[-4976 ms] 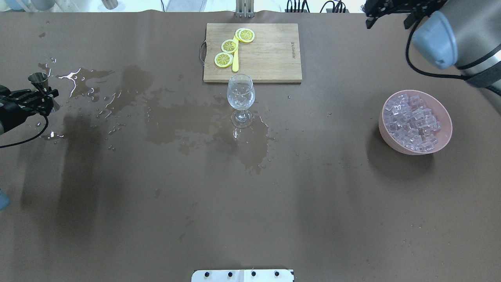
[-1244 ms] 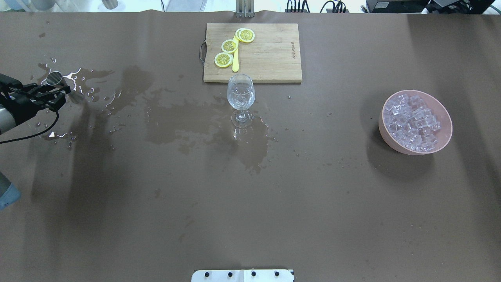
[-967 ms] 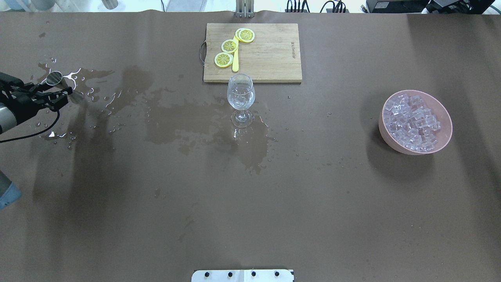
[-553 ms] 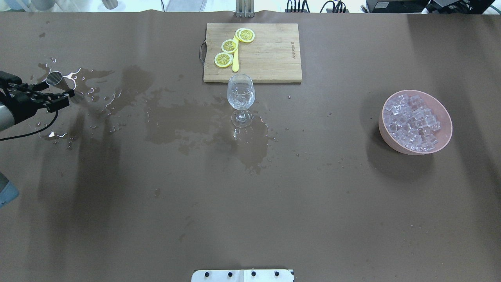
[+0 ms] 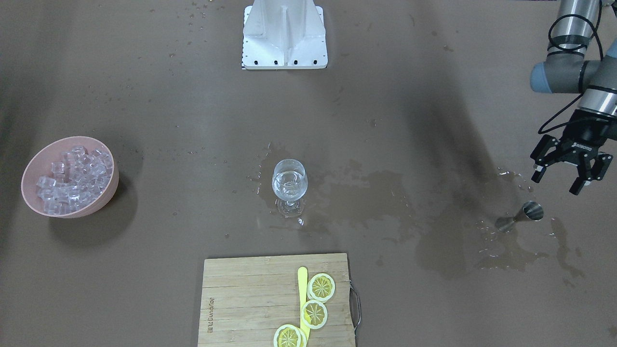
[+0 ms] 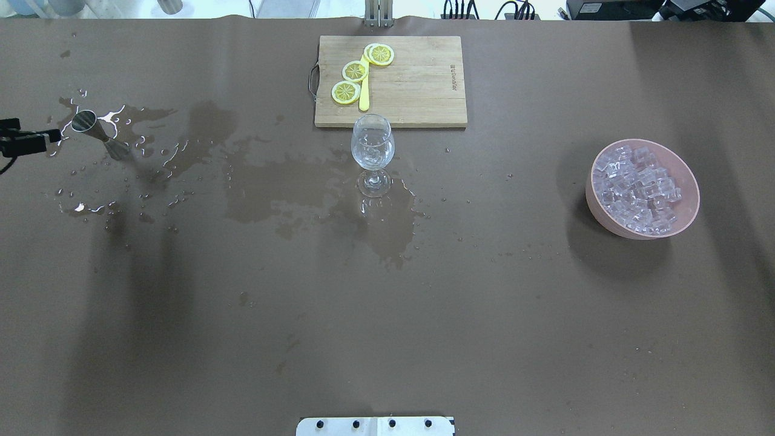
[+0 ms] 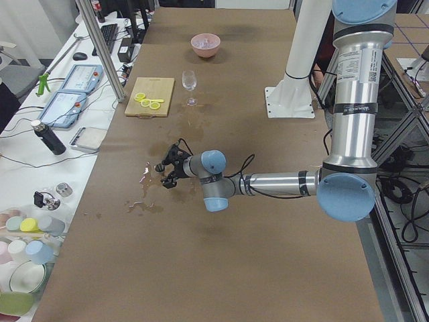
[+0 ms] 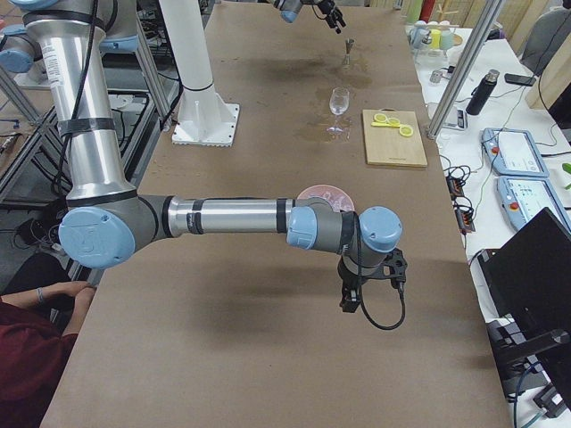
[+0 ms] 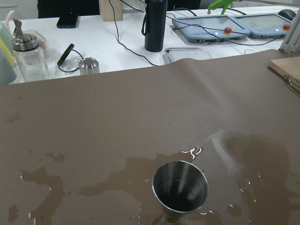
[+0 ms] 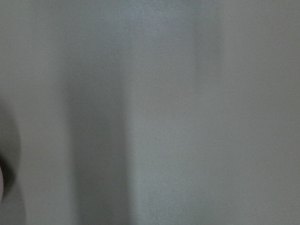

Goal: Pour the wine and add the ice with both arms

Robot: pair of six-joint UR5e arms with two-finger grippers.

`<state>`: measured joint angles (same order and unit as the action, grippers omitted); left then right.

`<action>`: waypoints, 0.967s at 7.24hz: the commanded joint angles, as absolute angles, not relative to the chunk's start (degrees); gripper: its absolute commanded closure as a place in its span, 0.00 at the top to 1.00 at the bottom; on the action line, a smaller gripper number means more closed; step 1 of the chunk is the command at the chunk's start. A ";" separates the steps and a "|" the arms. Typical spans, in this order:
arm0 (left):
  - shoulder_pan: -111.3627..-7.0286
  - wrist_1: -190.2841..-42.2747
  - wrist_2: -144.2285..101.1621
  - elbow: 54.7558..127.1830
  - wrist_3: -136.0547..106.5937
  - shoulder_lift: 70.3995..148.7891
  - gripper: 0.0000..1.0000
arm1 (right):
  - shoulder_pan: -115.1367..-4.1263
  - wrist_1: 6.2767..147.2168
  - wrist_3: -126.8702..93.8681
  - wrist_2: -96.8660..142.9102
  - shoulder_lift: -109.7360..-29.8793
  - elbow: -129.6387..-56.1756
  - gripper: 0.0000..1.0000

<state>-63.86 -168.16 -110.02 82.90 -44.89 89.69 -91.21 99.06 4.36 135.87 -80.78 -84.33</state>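
A wine glass (image 5: 289, 184) stands mid-table with a little clear wine (image 6: 372, 158) in it. The ice (image 5: 72, 177) fills a pink bowl (image 5: 109, 192), which also shows in the overhead view (image 6: 687, 223). A steel jigger (image 5: 526, 212) stands free in a puddle and looks empty in the left wrist view (image 9: 180, 188). My left gripper (image 5: 558, 179) is open and empty; only its fingertips (image 6: 36, 140) show in the overhead view. My right gripper (image 8: 370, 283) hangs beside the bowl (image 8: 326, 194); it is open.
A wooden cutting board (image 6: 418, 85) with yellow lemon slices (image 6: 355, 71) and a yellow knife lies behind the glass. Wet patches (image 6: 284, 188) spread between the jigger (image 6: 91, 124) and the glass (image 6: 372, 151). The white base bracket (image 5: 284, 33) is at the robot's side.
My left gripper has drawn back to the left, away from the jigger, which stays standing. Five seconds ago it was around the jigger, and the right arm showed at the overhead view's top right.
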 commanded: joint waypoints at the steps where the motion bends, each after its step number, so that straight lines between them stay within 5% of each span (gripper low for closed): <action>1: -74.22 -152.39 -123.78 88.84 -44.04 90.69 0.98 | -91.32 99.05 4.39 135.79 -80.77 -84.29 1.00; 7: -87.88 -119.58 -135.70 91.49 -17.02 94.57 0.98 | -91.58 99.14 4.13 135.70 -80.51 -84.29 1.00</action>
